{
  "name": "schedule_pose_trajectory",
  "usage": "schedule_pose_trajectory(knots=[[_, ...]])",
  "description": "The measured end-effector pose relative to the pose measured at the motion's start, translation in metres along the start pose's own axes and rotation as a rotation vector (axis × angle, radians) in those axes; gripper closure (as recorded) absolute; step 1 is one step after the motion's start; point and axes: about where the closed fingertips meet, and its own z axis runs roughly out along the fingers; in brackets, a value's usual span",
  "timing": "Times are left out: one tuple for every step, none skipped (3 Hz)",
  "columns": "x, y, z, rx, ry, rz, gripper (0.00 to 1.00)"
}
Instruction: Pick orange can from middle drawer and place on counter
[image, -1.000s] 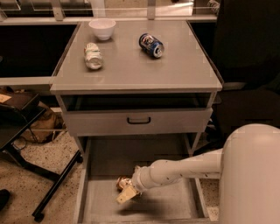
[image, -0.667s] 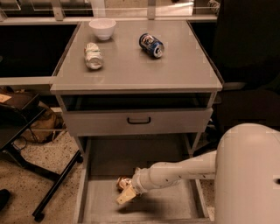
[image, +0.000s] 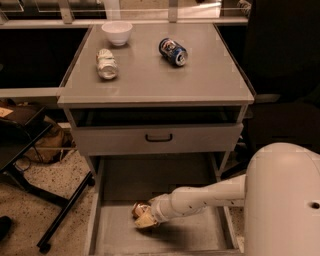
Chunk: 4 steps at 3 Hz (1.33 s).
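Observation:
The middle drawer is pulled wide open at the bottom of the view, a shallow grey tray. My gripper reaches into its left half from the right, at the end of my white arm. The orange can lies on the drawer floor right at the fingertips; only its brownish upper end shows, the rest is hidden behind the gripper. The counter is the flat grey cabinet top above.
On the counter lie a silver-white can, a blue can and a white bowl. A grey drawer with a black handle stands slightly open above. A black table stands at left.
The arm and gripper have hardly moved; the gripper stays at the orange can in the drawer.

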Motion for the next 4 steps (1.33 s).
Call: schedule_pose_trajectory(knots=[[-0.006,-0.001,-0.009,-0.004,-0.020,-0.002,0.64],[-0.036,-0.005,-0.042,0.005,-0.091,-0.040,0.88],[-0.079,-0.006,-0.093,-0.002,-0.156,-0.067,1.00],[-0.123,0.006,-0.153,-0.007,-0.156,-0.129,1.00]])
